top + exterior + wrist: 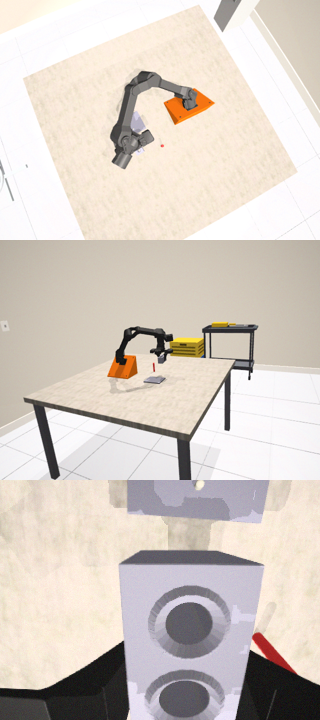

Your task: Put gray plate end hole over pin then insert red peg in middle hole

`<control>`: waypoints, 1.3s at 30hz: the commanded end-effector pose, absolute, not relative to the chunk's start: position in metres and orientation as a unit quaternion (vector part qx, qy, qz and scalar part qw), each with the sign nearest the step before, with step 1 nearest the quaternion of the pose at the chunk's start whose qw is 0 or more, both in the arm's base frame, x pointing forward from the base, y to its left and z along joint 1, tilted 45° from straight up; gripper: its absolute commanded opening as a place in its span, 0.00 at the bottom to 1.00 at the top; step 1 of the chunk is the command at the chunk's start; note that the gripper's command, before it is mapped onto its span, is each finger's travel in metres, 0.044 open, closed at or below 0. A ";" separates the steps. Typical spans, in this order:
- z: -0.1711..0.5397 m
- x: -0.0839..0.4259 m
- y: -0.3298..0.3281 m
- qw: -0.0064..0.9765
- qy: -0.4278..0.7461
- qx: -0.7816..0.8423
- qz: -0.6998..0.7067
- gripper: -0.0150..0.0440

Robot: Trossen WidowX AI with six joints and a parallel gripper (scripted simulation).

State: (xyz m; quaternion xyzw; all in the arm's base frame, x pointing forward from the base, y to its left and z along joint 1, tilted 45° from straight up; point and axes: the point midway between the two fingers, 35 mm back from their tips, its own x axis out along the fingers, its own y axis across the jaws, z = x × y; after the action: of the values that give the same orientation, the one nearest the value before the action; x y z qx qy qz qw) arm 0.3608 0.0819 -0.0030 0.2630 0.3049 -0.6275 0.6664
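Observation:
My gripper [161, 355] [177, 641] is shut on the gray plate [137, 153] [161, 359] [140, 610] and holds it well above the table. Two of the plate's round holes show in the wrist view; its other end is cut off by the frame. The flat gray base [136, 122] [154, 380] [145, 500] lies on the table, beyond the plate's far end in the wrist view. Its small pale pin [199, 484] shows near the top edge. The red peg [162, 145] [153, 367] [274, 655] stands upright on the table, apart from the base and the gripper.
An orange wedge-shaped mount [178, 112] [131, 369] carries the arm on the table. The arm passes over part of the base in the top view. A yellow crate [186, 347] and a dark cart [228, 330] stand beyond the table.

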 end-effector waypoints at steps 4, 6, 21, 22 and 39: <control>0.003 0.363 0.061 0.669 0.312 0.253 -0.625 0.25; 0.005 0.364 0.055 0.670 0.314 0.251 -0.624 0.25; 0.020 0.365 0.008 0.676 0.325 0.235 -0.618 0.25; 0.021 0.364 0.005 0.677 0.326 0.234 -0.617 0.25; 0.038 0.356 -0.047 0.683 0.335 0.210 -0.615 0.25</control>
State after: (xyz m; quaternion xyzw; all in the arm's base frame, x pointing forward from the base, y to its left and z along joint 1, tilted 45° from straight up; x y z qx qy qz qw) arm 0.3592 -0.0388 0.0374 0.2175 0.3323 -0.6138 0.6823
